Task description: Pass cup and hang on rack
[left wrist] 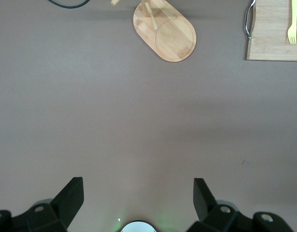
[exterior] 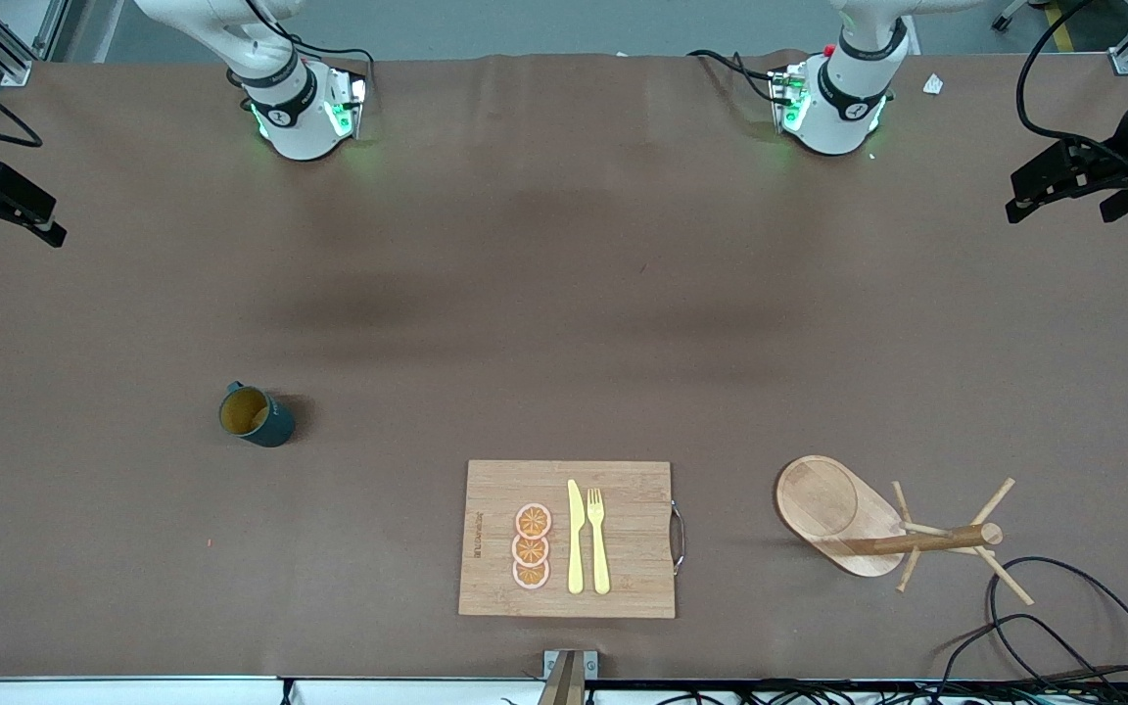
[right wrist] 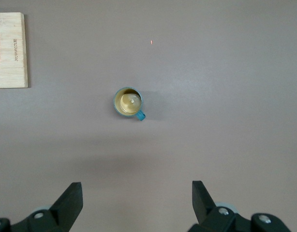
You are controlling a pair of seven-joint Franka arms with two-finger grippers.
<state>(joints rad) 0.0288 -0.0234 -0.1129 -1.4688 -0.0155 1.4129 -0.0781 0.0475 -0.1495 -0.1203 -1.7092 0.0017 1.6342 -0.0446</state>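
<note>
The dark teal cup stands upright on the brown table toward the right arm's end, its tan inside showing. In the right wrist view the cup lies well below my right gripper, which is open and empty, high over the table. The wooden rack stands on its oval base toward the left arm's end, near the front camera. In the left wrist view the rack is far from my left gripper, which is open and empty, high over bare table. Both grippers show at the front view's side edges: the right gripper and the left gripper.
A bamboo cutting board lies between cup and rack, nearer the front camera, carrying orange slices, a yellow knife and a fork. Black cables coil by the rack at the table's near edge.
</note>
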